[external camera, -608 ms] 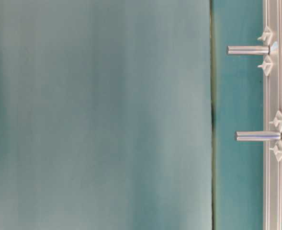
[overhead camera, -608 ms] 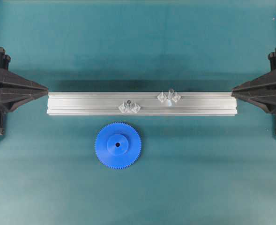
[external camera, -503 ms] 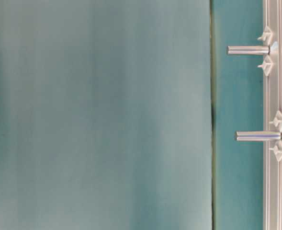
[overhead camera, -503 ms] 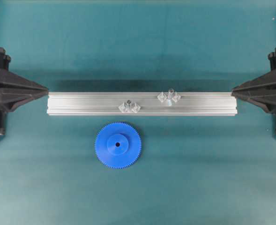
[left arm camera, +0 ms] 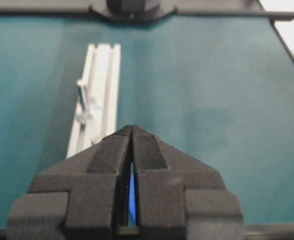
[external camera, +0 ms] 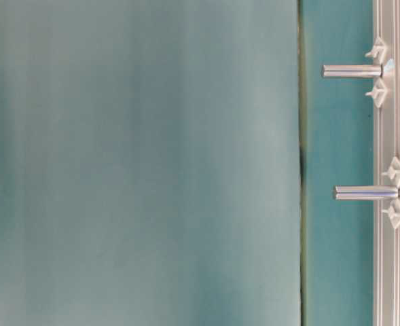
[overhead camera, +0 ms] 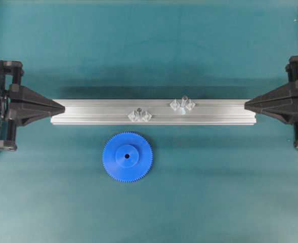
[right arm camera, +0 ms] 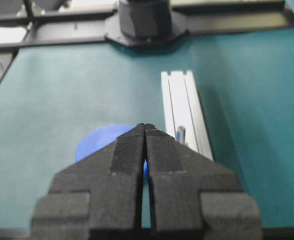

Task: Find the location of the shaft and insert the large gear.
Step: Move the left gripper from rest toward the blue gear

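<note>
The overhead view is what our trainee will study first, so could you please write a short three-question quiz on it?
1. True or false: the large gear already sits on the shaft.
2. Multiple choice: in the overhead view, where does the large gear lie relative to the aluminium rail? A) on top of it B) below it, flat on the mat C) above it, beyond the pegs
3. Short answer: how do the jaws of the left gripper and the right gripper stand?

Key:
1. False; it lies apart from the rail, its centre hole empty.
2. B.
3. Both are shut and hold nothing, each pointing at one end of the rail.
</note>
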Controlling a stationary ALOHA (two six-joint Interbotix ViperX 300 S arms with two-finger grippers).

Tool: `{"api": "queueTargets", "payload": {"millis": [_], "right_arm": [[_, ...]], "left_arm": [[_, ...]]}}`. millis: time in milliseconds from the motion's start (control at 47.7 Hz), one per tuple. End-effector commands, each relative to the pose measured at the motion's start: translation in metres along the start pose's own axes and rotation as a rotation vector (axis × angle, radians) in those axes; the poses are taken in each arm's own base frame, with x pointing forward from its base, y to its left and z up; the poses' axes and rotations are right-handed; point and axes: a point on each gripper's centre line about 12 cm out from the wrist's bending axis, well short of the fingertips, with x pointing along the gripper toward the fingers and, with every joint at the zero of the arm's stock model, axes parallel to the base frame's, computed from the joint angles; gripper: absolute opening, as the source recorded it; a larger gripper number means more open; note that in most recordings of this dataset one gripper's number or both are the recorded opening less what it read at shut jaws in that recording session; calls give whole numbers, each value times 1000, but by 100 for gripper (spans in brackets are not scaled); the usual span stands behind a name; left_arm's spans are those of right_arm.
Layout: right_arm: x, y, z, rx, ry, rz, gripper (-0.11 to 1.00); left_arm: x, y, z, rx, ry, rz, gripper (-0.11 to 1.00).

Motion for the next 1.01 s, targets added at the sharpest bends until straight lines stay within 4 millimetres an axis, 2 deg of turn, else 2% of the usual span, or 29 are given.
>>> {"api": "queueTargets", "payload": {"millis": [0,147,335,754,985], "right_arm": [[1,-1,-3,12,25,-8,-1],[1,-3,-11,14,91,-16,-1],[-1,-5,-22,33,183,-30,-1],[-4,-8,-37,59,302,-55,-1],[-6,-11,-44,61,339,-72,-1]], "left_arm": [[5,-1,12,-7,2,-4,-2],[10,-2,13,-12,35,-6,-2],[22,-8,6,-5,91,-32,-2],[56,-13,-9,1,294,-40,-2],[81,-19,-16,10,369,-54,-2]]}}
